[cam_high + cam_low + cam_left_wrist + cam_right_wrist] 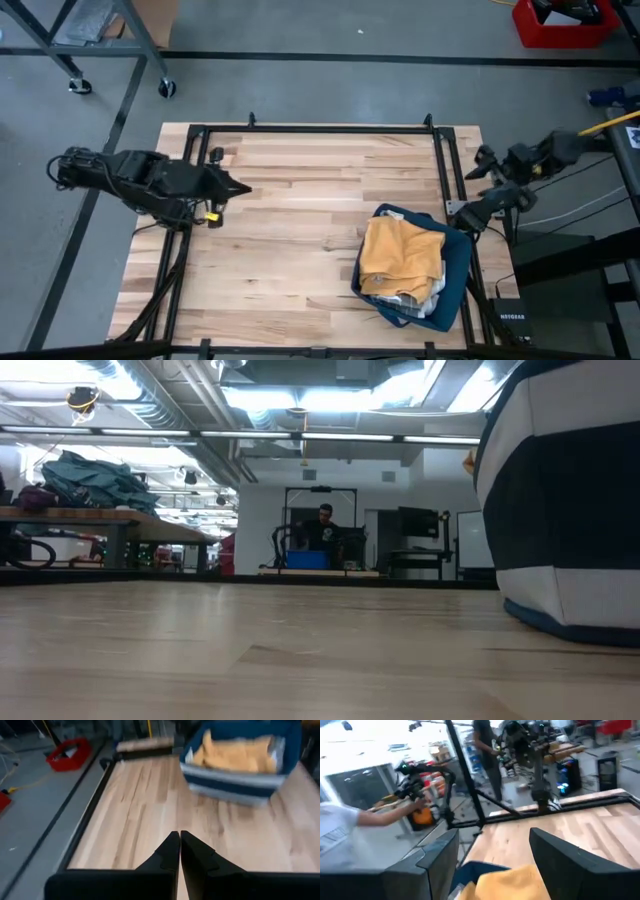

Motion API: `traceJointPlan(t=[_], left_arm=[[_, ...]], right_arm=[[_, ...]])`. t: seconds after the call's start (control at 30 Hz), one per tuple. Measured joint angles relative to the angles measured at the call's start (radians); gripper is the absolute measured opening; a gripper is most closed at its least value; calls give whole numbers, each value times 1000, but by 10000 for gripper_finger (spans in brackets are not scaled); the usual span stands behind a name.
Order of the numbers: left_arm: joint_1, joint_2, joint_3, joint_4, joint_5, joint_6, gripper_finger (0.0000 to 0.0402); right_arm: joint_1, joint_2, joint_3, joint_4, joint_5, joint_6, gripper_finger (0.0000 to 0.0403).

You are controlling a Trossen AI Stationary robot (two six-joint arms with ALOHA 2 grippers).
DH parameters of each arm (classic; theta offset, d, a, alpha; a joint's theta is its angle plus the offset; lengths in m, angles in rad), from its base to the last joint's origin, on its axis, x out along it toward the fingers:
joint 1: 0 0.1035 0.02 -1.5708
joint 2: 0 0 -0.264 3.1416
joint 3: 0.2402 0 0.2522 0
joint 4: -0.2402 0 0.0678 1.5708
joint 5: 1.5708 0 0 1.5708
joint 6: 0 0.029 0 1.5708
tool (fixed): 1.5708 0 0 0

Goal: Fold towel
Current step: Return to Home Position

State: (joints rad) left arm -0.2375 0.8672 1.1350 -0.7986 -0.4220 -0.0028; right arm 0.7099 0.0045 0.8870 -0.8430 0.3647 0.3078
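Yellow towel [400, 258] in bin [457, 282], right gripper [457, 209] beside

The towel [400, 255] is mustard yellow; the bin [458, 270] navy with white bands; the table [300, 200] pale, streaked wood; the crate [560, 25] red.

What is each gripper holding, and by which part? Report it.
Nothing is held. The left gripper is shut on nothing over the table; the right gripper is open and empty near the blue bin, where the yellow towel lies.
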Motion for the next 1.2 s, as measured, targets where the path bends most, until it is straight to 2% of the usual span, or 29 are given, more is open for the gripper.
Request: traceJointPlan(t=[0.1, 0.27, 0.4, 0.7, 1.2], left_arm=[[1, -140, -196, 195, 1, -32, 8], [-3, -339, -466, 510, 45, -41, 8], [-7, -457, -610, 629, 68, -50, 8], [-6, -588, -753, 640, 87, -147, 8], [-5, -801, -906, 685, 93, -93, 8]], right_arm=[[1, 28, -41, -20, 22, 72, 248], [25, 37, -160, 179, -16, 71, 248], [23, 32, -235, 343, -96, 54, 248], [23, 39, -365, 583, -7, 39, 248], [23, 39, -601, 913, 19, -47, 248]])
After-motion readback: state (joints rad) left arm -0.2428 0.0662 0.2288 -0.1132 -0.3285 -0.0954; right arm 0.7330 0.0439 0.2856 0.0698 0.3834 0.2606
